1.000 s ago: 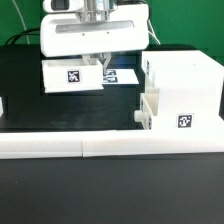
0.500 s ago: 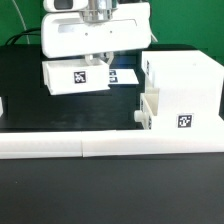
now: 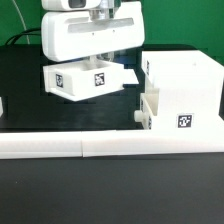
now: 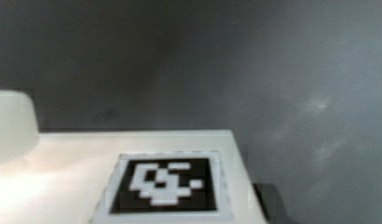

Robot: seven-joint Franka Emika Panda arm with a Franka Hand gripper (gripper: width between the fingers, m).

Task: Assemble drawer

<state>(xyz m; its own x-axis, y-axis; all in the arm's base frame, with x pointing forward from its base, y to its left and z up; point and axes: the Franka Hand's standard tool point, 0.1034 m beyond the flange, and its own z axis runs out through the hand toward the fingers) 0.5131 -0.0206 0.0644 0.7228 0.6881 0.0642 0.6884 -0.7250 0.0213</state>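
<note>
In the exterior view my gripper (image 3: 98, 64) is shut on a white open-top tray (image 3: 85, 80) with two square tags and holds it off the black table, turned so one corner faces the camera. The tall white housing (image 3: 185, 85) stands at the exterior view's right, with a tag low on its side. A second tray front (image 3: 150, 112) with a small knob (image 3: 137, 117) sticks out of its lower part. The wrist view shows the held tray's white face and one tag (image 4: 165, 185); my fingertips are hidden there.
The long low white wall bar (image 3: 110, 146) runs across the front of the table. A small white piece (image 3: 2, 105) shows at the exterior view's left edge. A black cable lies at the back left.
The tray has turned with my gripper, so a corner and two tagged faces now show. The flat tag sheet behind it is now partly covered.
</note>
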